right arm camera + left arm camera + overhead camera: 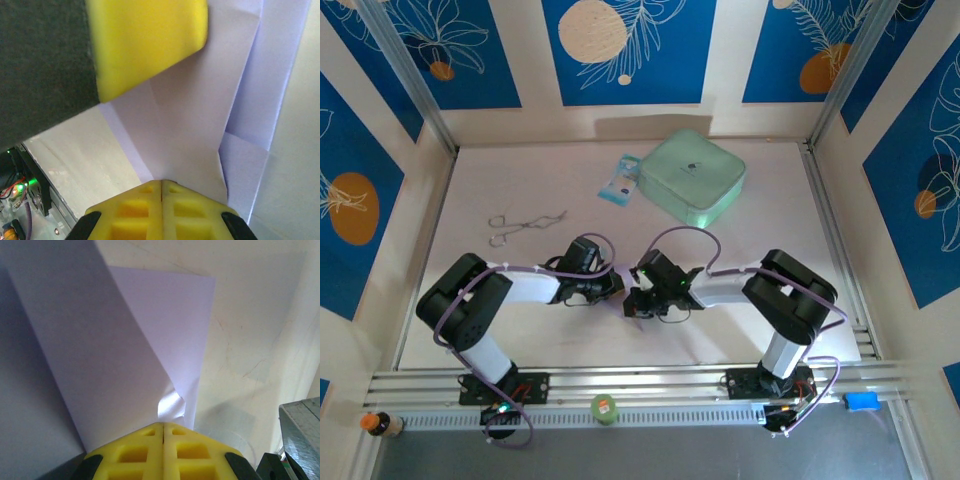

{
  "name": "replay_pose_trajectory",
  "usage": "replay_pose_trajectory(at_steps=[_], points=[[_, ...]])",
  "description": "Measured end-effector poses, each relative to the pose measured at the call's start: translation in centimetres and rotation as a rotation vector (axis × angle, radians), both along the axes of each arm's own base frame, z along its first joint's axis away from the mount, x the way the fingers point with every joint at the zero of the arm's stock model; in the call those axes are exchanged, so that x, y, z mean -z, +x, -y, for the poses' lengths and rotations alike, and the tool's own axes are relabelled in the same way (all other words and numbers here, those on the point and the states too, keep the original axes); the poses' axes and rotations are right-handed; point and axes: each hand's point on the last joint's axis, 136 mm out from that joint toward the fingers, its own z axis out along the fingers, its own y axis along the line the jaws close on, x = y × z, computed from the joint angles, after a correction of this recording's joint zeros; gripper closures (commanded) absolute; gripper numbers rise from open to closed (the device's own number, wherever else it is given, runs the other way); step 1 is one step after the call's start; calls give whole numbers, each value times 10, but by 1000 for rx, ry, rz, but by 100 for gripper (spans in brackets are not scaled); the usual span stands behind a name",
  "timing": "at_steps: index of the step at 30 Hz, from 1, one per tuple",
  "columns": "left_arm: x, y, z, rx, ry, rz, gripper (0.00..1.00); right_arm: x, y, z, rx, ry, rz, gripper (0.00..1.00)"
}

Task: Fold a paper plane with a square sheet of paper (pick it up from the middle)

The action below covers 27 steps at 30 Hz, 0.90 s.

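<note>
The square sheet of paper [115,355] is pale lavender, creased into overlapping flaps, and held on the table between both grippers. In the left wrist view my left gripper [163,426] has its yellow jaws pressed together on the sheet's lower edge. In the right wrist view my right gripper [161,183] is likewise shut on the paper [200,125], with folded layers fanning out to the right. The left gripper's yellow finger [145,45] hangs close above. From the top camera the left gripper [610,287] and right gripper [638,298] meet tip to tip at the table's middle, hiding the sheet.
A mint-green case [692,176] and a blue-white packet [620,181] lie at the back. A metal scissor-like tool [523,224] lies back left. The aluminium rail [650,385] runs along the near edge, with a green-capped item [605,408] on it.
</note>
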Motion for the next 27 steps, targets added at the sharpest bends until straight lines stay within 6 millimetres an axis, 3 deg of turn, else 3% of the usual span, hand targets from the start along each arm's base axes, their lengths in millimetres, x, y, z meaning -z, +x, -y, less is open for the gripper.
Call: replay_pose_trajectory(at_steps=[27], points=[[1, -1, 5, 17, -24, -2, 97, 2, -45, 46, 11, 44, -4, 95]])
